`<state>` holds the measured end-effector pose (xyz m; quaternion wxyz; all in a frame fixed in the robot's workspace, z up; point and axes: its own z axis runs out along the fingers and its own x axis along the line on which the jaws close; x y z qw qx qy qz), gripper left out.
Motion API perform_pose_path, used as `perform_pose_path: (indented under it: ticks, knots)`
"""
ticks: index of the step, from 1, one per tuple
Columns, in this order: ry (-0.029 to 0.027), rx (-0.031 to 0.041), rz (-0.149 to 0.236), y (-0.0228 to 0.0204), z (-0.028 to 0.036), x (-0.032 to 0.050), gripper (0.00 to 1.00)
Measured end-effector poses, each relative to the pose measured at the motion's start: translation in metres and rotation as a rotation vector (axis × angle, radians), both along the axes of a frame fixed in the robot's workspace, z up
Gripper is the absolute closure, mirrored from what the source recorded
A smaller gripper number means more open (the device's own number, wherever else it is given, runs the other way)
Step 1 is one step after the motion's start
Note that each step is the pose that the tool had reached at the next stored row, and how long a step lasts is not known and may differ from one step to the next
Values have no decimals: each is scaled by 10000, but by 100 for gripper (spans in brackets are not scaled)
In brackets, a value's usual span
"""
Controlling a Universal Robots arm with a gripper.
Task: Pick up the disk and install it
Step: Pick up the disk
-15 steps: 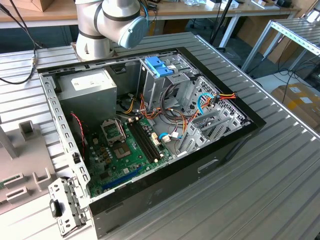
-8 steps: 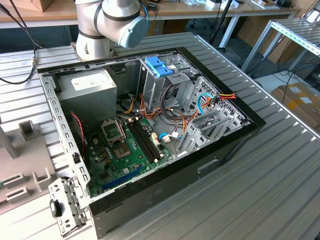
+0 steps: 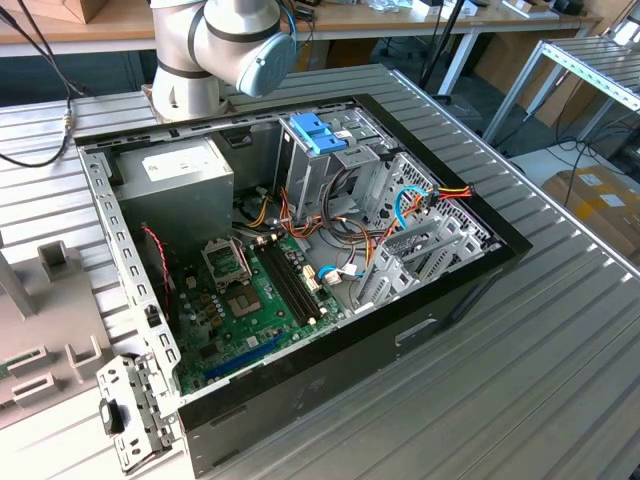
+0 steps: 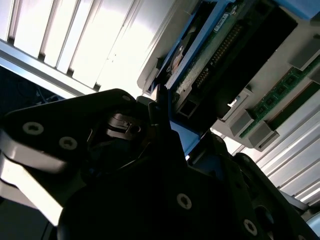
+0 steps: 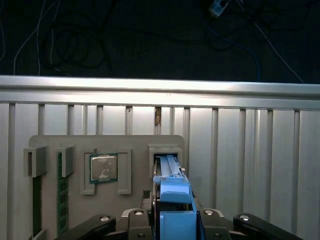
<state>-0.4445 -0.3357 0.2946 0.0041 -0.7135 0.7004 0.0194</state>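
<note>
The disk stands on edge in a slot of a grey holder plate, with blue rails along its sides. Its green circuit-board side shows in the second wrist view. My gripper sits right over it, and the black fingers are open around the blue rails. In the second wrist view the gripper has one fingertip against the disk's blue edge. The open computer case lies on the ribbed metal table in the exterior view.
The holder plate also carries a processor chip and memory sticks. Inside the case are a grey power-supply box, a blue bay latch, a green mainboard and loose cables. The arm's base stands behind the case.
</note>
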Motion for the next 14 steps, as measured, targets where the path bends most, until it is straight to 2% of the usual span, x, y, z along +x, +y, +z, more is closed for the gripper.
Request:
perform_pose_path:
  ticks: [14]
  knots:
    - [1,0,-1,0,119,0,63]
